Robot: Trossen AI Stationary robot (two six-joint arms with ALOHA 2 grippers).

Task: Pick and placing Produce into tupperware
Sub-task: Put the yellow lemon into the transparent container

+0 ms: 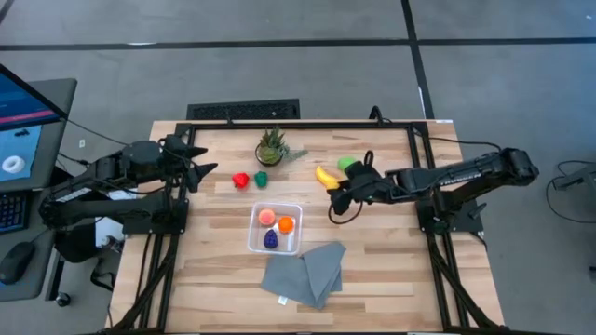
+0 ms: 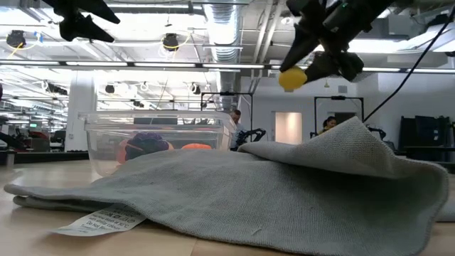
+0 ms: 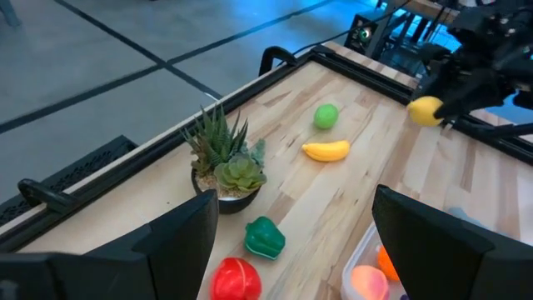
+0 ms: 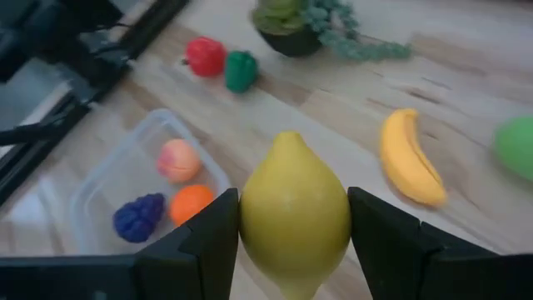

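Both jaws of the right gripper (image 4: 293,242) clamp a yellow lemon (image 4: 293,212).

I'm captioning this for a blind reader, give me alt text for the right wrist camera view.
The right gripper holds a yellow lemon between its two dark fingers, above a wooden table. Beyond it, a clear container holds peach, orange and purple pieces; a banana, a red piece and a green piece lie on the table.

Low view: grey cloth (image 2: 284,185) hides the lower right part of the tupperware (image 2: 156,135) behind; lemon (image 1: 337,193) barely visible under the right gripper (image 1: 339,197) from above.
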